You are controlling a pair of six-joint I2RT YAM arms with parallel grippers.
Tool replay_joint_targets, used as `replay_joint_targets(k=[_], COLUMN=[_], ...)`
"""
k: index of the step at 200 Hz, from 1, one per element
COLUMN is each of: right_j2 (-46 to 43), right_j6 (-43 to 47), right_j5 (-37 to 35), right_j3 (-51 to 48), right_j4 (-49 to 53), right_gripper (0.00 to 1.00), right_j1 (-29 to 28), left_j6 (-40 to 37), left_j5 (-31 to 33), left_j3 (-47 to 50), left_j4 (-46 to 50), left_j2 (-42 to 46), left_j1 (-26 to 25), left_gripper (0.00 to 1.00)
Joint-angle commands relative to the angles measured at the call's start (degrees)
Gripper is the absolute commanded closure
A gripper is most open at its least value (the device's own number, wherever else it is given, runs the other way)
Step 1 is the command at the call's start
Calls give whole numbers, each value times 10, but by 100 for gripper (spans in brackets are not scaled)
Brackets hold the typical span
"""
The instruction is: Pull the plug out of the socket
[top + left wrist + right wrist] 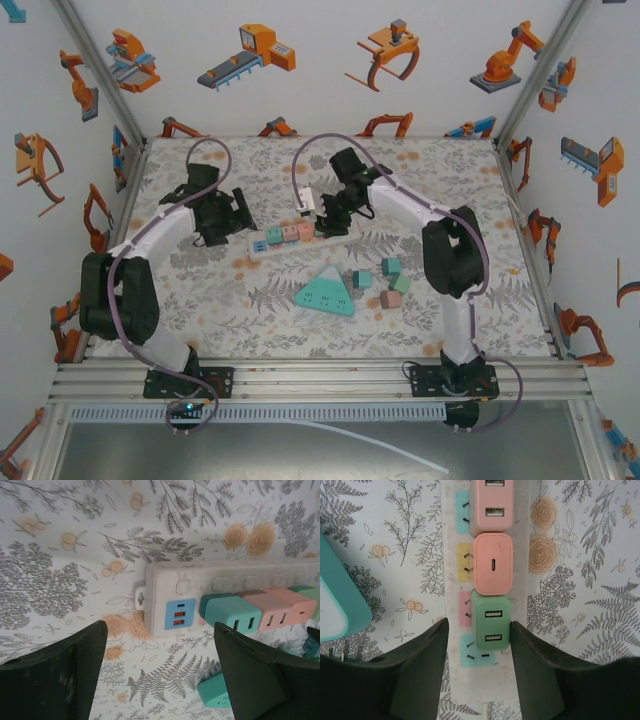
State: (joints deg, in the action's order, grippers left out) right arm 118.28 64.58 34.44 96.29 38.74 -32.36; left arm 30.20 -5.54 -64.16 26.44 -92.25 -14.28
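A white socket strip (330, 238) lies across the table's middle with a row of plugs in it. In the right wrist view a green plug (491, 622) sits nearest its cable end, and two pink plugs (493, 564) come after it. My right gripper (480, 630) is open and straddles the green plug. Its right finger (540, 675) is against the plug's side, and its left finger (420, 670) stands apart over the strip's edge. My left gripper (161, 635) is open just off the strip's other end (165, 600), near the blue USB panel (180, 614) and a teal plug (232, 615).
A teal triangular socket block (325, 292) lies in front of the strip. Loose teal and pink plugs (391, 283) are scattered beside it. One corner of the teal block shows by my left gripper's right finger. Printed walls enclose the table on three sides.
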Motion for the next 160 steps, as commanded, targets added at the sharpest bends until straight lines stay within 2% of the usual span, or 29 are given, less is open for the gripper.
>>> replay_joint_targets(k=[1,47,84,160], right_j2=[0,0,5,21], right_j6=[-1,-6,-8,-9], right_j5=[2,1,1,3], right_j3=[5,-13,-18,-19], right_j4=[-4,-37,-49,-66], right_gripper=[53,56,57,62], right_j1=[-1,0,-1,-1], left_j6=[-3,-7,-11,-27], left_j5=[31,39,76,79], left_j3=[-20,-34,-45,-58], left_j4=[46,65,87,102], left_j2=[-23,-66,-82,-112], left_j1=[-27,-45,-47,-55], left_gripper=[23,30,39,41])
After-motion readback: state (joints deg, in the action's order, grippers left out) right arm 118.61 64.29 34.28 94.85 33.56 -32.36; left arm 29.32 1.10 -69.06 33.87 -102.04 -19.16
